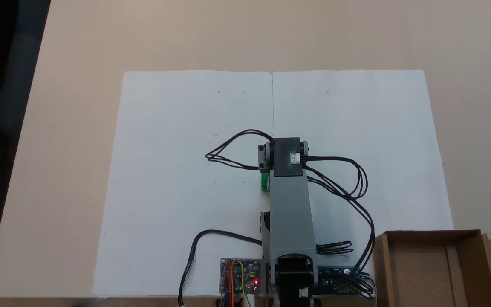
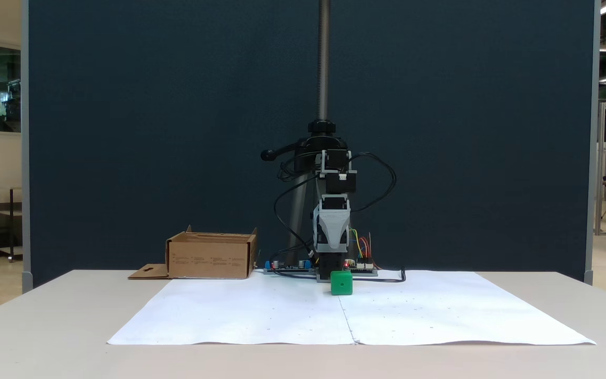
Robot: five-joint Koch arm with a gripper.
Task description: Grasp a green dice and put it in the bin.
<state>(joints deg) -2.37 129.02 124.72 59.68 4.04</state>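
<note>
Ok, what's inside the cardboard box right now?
The part of the bin that one fixed view looks down into shows bare cardboard floor, nothing in it. Its lower end is cut off by the frame. The green dice sits on the white paper outside it.

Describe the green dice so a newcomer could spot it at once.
Find the white paper sheet spread over the beige table, then the grey and black arm standing at its far edge. The green dice sits on the paper directly before the arm's base: the one small, bright green cube there.
</note>
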